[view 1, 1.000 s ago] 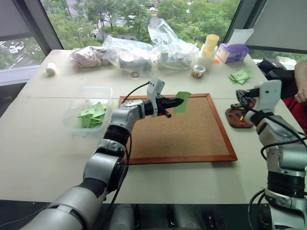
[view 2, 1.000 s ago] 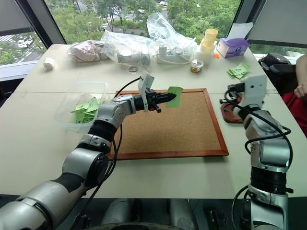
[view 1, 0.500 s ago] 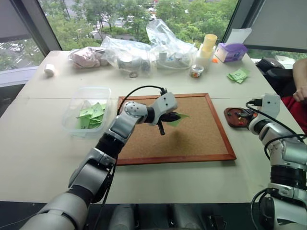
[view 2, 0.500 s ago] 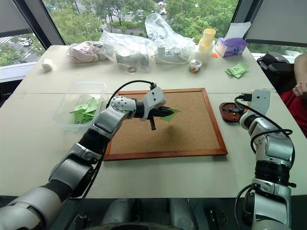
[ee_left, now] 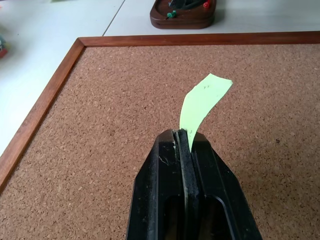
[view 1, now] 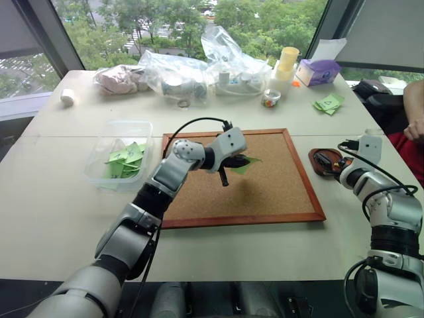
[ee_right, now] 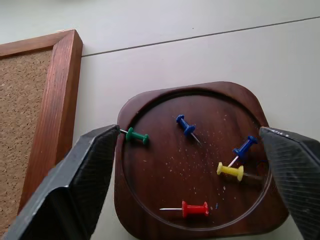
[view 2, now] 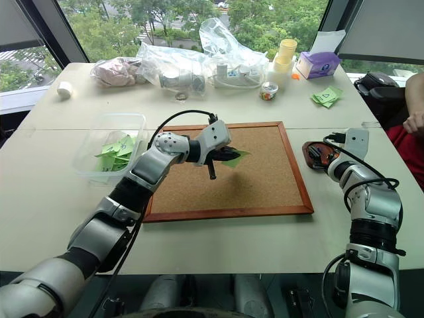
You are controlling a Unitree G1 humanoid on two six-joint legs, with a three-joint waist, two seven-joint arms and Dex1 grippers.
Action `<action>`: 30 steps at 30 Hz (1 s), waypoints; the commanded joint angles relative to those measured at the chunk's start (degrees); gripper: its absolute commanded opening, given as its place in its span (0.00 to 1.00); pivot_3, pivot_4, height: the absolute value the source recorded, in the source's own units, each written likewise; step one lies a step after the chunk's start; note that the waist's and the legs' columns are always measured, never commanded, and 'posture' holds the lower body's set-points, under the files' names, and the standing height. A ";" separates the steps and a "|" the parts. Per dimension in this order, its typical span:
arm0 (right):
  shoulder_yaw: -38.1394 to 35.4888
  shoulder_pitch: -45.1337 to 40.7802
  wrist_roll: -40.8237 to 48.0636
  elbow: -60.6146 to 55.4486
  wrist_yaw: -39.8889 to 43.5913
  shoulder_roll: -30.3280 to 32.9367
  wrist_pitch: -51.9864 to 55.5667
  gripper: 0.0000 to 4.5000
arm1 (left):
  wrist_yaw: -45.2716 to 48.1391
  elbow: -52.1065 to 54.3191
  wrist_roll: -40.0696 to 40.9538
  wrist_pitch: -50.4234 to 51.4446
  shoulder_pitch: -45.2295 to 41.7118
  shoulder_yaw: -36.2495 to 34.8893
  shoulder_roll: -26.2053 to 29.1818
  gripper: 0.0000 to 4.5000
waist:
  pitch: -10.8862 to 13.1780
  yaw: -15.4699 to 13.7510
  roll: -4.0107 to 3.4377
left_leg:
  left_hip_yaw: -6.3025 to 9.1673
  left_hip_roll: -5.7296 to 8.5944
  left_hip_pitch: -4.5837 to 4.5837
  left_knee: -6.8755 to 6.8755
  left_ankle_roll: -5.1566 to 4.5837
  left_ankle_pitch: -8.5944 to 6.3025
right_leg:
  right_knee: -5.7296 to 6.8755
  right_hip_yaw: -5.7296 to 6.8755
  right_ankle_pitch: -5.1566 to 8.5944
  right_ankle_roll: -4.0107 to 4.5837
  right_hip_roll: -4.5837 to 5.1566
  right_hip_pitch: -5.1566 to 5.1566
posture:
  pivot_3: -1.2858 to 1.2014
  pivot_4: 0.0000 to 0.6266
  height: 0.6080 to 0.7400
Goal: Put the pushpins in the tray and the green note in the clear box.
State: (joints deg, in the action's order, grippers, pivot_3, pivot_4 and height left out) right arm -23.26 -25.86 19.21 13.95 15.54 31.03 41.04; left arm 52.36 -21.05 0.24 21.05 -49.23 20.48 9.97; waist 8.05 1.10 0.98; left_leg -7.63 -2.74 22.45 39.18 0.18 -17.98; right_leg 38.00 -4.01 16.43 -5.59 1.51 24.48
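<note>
Left gripper: fingers pressed together, clamped on one end of the green note. The slip curves up and away from the fingertips and hangs over the corkboard, not touching the cork. In the head views this gripper sits above the middle of the board, pointing toward the robot's right.

Right gripper: fingers spread wide apart, one to each side of the tray, nothing between them. It hovers directly over the dish. Whether the fingertips touch the rim cannot be told.

Tray: reddish-brown dish, on the table just beside the right edge of the corkboard frame, apart from it by a narrow strip of tabletop. Pushpins inside it: a green pushpin close to the rim on the board's side, two blue pushpins, a yellow pushpin and a red pushpin. All lie on their sides.

Clear box: on the table left of the corkboard, well apart from the held note. It contains a loose pile of green slips.
</note>
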 commanded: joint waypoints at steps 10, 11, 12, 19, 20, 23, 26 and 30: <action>-2.63 -0.82 3.05 -2.38 -0.71 0.13 -1.17 0.98 | -0.06 3.63 3.50 2.01 -1.88 -3.74 -0.07 0.00 | 0.00 0.01 0.00 | 0.00 0.00 0.00 0.00 0.00 0.00 | 0.00 0.00 0.00 0.00 0.01 0.00 | 0.52 0.24 0.99; -2.33 -0.51 2.95 -3.02 -0.44 0.47 -1.23 0.98 | -0.10 3.99 3.42 2.08 -2.00 -3.87 0.38 0.00 | 0.00 0.01 0.00 | 0.00 0.00 0.00 0.00 0.00 0.00 | 0.00 0.00 0.00 0.00 0.01 0.00 | 0.52 0.24 0.99; -1.96 -0.20 2.78 -3.80 -0.08 0.88 -1.28 0.98 | -0.19 4.39 3.50 2.33 -2.15 -4.10 0.81 0.00 | 0.00 0.01 0.00 | 0.00 0.00 0.00 0.00 0.00 0.00 | 0.00 0.00 0.00 0.00 0.01 0.00 | 0.52 0.24 0.99; 3.38 2.22 4.01 -17.56 8.93 5.29 -2.52 0.98 | -1.86 13.13 7.86 12.63 -2.50 -11.05 6.18 0.00 | 0.12 0.36 -0.18 | 0.01 -0.02 0.01 -0.01 0.00 0.00 | 0.01 -0.01 0.00 -0.01 -0.01 0.03 | 0.52 0.24 0.99; 4.90 1.94 5.33 -20.66 11.53 5.63 -2.47 0.98 | -3.28 15.10 8.18 15.93 -2.64 -13.36 8.24 0.00 | 0.13 0.54 -0.19 | 0.02 -0.05 0.01 -0.01 0.00 0.00 | 0.02 0.00 0.00 -0.01 -0.03 0.03 | 0.52 0.24 0.99; 8.05 0.62 9.52 -26.82 17.21 5.40 -1.04 0.98 | -8.29 19.04 7.39 23.99 -3.14 -17.60 13.14 0.00 | 0.13 1.45 -0.19 | 0.09 -0.09 -0.01 -0.01 0.01 0.01 | 0.08 0.01 0.00 -0.01 -0.07 0.03 | 0.52 0.24 0.99; 13.58 -1.89 16.35 -32.63 23.77 3.85 2.91 0.98 | -14.77 23.15 4.81 36.18 -3.52 -21.92 20.03 0.00 | 0.17 1.67 -0.19 | 0.10 -0.11 -0.03 -0.01 0.01 0.01 | 0.10 0.02 0.00 -0.01 -0.09 0.03 | 0.52 0.24 0.99; 23.49 -3.98 17.18 -34.57 31.13 3.20 3.25 0.98 | -21.04 32.24 3.39 54.32 -2.03 -28.07 27.40 0.00 | 0.24 1.42 -0.08 | 0.15 -0.12 0.00 -0.02 0.01 0.00 | 0.10 0.09 0.00 -0.01 -0.07 0.04 | 0.52 0.24 0.99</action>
State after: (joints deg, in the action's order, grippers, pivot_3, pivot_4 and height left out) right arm -1.58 -28.79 35.74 -19.37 44.29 34.54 44.87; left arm 33.39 6.16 4.35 69.63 -51.17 -4.72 35.84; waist 8.29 2.52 0.90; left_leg -7.47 -2.84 22.48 39.16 0.19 -17.98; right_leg 38.08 -3.91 16.44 -5.60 1.47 24.52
